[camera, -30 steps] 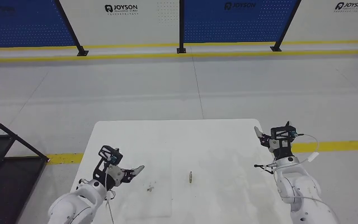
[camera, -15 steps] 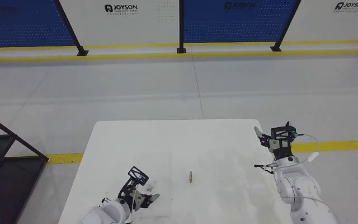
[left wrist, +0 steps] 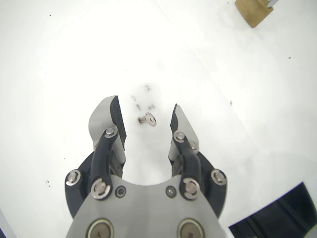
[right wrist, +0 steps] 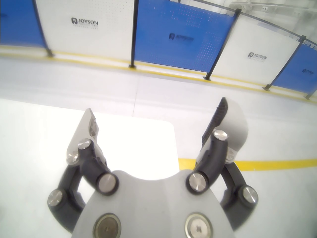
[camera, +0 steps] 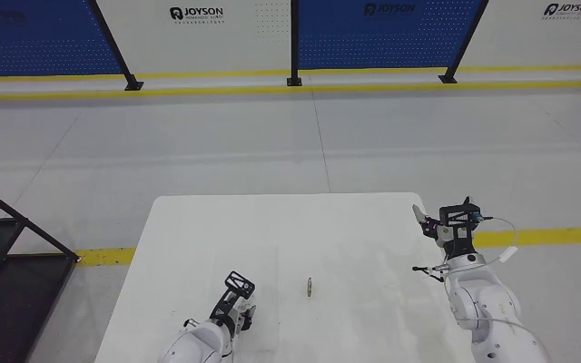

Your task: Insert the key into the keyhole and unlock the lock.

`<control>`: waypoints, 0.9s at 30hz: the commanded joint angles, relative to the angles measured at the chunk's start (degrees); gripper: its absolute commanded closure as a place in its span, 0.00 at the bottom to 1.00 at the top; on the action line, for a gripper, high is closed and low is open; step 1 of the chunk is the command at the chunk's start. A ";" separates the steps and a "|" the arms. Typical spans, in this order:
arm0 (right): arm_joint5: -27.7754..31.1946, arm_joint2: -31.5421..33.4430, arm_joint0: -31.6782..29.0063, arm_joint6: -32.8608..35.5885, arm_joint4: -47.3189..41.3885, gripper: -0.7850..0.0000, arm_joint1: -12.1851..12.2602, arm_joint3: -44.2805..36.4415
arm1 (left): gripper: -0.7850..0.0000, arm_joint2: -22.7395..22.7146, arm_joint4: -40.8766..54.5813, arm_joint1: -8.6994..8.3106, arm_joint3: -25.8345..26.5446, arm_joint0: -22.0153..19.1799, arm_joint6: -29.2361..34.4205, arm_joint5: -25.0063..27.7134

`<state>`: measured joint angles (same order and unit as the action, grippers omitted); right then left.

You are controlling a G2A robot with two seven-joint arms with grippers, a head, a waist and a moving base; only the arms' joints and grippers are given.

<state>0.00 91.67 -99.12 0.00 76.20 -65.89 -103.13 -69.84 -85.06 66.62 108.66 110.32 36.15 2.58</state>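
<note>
A small silver key (left wrist: pixel 147 119) lies flat on the white table (camera: pixel 354 236), among a few dark specks. My left gripper (left wrist: pixel 146 111) is open directly over it, one finger on each side, apart from it. In the top view the left gripper (camera: pixel 238 306) sits near the table's front edge, hiding the key. A brass padlock (left wrist: pixel 255 5) with a silver shackle lies farther off; from above the padlock (camera: pixel 310 288) is a small upright shape near the table's middle. My right gripper (right wrist: pixel 158 115) is open and holds nothing; seen from above, the right gripper (camera: pixel 425 238) hangs over the table's right edge.
The table's right corner (right wrist: pixel 171 125) and the grey floor with a yellow line lie past the right gripper. Blue and white fence panels (camera: pixel 290 36) stand far behind. A dark frame (camera: pixel 27 245) stands left of the table.
My left arm has swung in from the table's left side toward the front middle and come down over the key, fingers still open. The right arm has not moved.
</note>
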 commanded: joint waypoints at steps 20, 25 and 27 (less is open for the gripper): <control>0.00 0.00 0.00 0.00 0.00 0.00 0.00 0.00 | 0.72 0.79 -1.72 -0.03 -0.44 0.16 0.21 -0.87; 0.00 0.00 0.00 0.00 0.00 0.00 0.00 0.00 | 0.79 0.75 -1.56 -0.05 -0.51 0.20 0.38 -0.92; 0.00 0.00 0.00 0.00 0.00 0.00 0.00 0.00 | 0.78 0.73 -1.46 -0.06 -0.48 0.26 0.32 -0.90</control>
<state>0.00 91.67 -99.12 0.00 76.20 -65.89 -103.13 -69.09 -86.59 66.57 108.15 110.54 36.53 1.66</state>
